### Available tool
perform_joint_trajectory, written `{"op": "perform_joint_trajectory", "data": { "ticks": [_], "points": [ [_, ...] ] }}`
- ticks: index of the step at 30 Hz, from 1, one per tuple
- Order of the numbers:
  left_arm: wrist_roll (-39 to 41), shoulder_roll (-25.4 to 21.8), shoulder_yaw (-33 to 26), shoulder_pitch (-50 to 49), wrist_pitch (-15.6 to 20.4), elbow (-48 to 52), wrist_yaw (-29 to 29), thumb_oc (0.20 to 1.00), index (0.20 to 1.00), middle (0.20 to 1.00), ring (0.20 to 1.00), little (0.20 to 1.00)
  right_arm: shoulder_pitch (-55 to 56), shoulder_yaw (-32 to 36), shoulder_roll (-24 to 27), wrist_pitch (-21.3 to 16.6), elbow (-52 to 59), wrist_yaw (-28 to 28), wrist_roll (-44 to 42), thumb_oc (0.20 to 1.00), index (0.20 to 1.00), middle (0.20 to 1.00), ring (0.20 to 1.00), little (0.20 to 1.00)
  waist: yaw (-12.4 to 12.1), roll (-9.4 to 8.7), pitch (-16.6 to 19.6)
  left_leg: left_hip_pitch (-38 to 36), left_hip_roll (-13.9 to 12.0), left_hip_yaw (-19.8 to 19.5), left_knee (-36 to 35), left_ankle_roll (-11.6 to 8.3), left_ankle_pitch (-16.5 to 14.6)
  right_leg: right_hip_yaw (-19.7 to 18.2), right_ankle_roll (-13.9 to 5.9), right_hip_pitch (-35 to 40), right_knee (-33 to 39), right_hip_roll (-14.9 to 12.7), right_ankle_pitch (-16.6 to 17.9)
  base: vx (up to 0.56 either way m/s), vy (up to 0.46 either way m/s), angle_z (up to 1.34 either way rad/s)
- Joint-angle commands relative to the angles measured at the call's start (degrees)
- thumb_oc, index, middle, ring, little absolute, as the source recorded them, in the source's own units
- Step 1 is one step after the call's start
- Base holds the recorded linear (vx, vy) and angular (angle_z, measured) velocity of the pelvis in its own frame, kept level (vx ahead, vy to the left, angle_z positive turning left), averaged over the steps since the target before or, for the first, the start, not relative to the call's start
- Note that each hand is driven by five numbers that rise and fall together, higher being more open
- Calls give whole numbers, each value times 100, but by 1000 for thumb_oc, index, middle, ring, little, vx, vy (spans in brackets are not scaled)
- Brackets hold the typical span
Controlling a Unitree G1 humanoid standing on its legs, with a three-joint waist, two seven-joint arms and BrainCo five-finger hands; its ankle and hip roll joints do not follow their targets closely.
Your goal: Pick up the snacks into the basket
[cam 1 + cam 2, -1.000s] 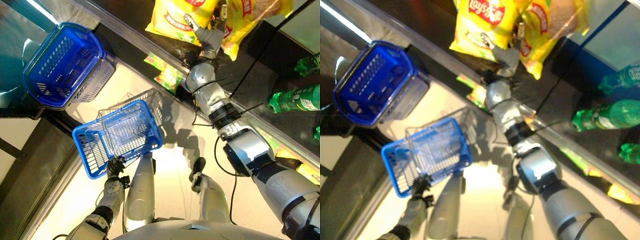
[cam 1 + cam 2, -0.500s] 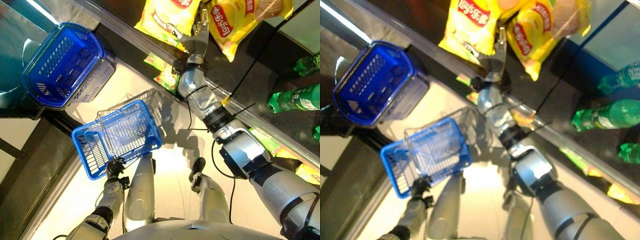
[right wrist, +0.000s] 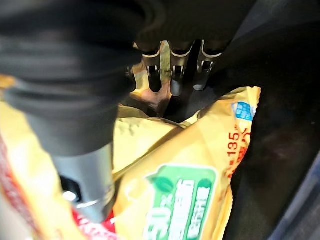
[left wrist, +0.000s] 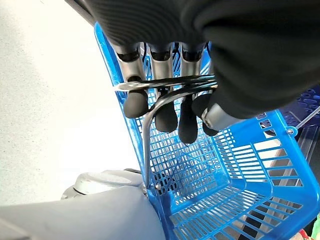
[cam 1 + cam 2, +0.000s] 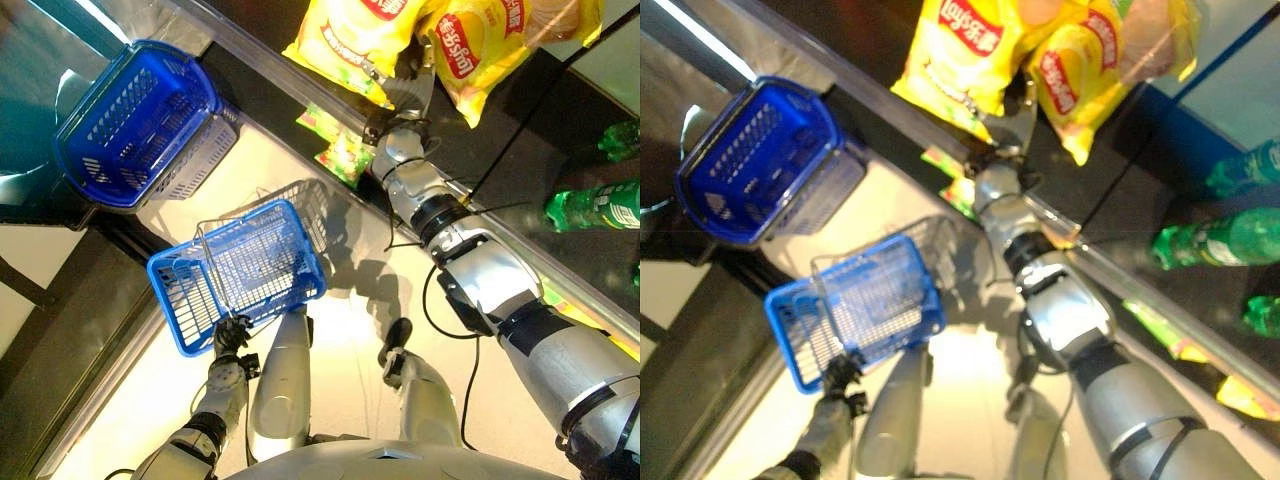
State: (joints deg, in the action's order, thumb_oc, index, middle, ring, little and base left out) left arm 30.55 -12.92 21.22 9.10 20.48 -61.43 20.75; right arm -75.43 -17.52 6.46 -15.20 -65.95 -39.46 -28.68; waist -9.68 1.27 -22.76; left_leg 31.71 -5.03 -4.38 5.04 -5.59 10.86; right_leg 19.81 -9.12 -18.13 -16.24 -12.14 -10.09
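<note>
Two yellow chip bags lie on the dark shelf, one [image 5: 345,35] to the left of the other [image 5: 490,50]. My right hand [image 5: 408,92] reaches in between them, open, with its fingers [image 3: 175,85] straight over the edge of a yellow bag [image 3: 200,150] and the thumb apart on the near side. Lower left, my left hand [image 5: 232,335] is shut on the wire handle [image 4: 170,82] of the blue basket [image 5: 240,270], which hangs tilted with nothing in it. The fingers [image 4: 165,115] curl round the handle.
A second blue basket [image 5: 135,120] sits stacked in a grey one at the upper left. Small green snack packets [image 5: 340,152] lie at the shelf's front edge below my right hand. Green bottles [image 5: 590,205] lie on the shelf to the right.
My right hand has shifted and turned between the two chip bags, its fingers still as open as before. The left hand and its basket have stayed put. The camera has moved slightly.
</note>
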Motion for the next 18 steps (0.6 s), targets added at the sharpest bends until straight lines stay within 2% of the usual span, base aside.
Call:
{"op": "perform_joint_trajectory", "data": {
  "ticks": [1,6,16,17,18],
  "points": [
    [-127,-133,184,69,-14,-211,-2,200,200,200,200,200,-760,9,336,-301,-66,137,-272,1000,1000,1000,1000,1000,-269,38,-290,-319,349,-77,-45,398,-463,-50,-54,-406,458,5,1333,10,-2,4],
    [-159,-186,211,94,-34,-177,-73,200,200,200,200,200,-1012,-69,616,-262,-287,433,-601,1000,1000,1000,1000,1000,-400,55,-282,-285,395,-137,-49,399,-455,0,-68,-383,493,17,1351,18,-8,8],
    [-115,-234,180,56,-87,-141,-235,200,200,200,200,200,-1138,-382,679,-159,-181,999,-886,1000,1000,1000,1000,1000,-503,7,-256,-263,427,-215,-51,396,-446,70,-73,-348,508,37,1347,9,-3,2],
    [-106,-235,169,55,-104,-151,-268,200,200,200,200,200,-1136,-407,699,-139,-187,1073,-916,733,733,733,733,733,-511,-10,-254,-249,422,-231,-50,393,-440,83,-74,-358,499,39,1345,8,-7,3],
    [-106,-235,169,55,-104,-151,-268,200,200,200,200,200,-1136,-407,699,-139,-188,1074,-917,567,567,567,567,567,-511,-10,-254,-248,422,-232,-50,393,-440,84,-74,-359,498,38,1345,7,-4,4]
  ]
}}
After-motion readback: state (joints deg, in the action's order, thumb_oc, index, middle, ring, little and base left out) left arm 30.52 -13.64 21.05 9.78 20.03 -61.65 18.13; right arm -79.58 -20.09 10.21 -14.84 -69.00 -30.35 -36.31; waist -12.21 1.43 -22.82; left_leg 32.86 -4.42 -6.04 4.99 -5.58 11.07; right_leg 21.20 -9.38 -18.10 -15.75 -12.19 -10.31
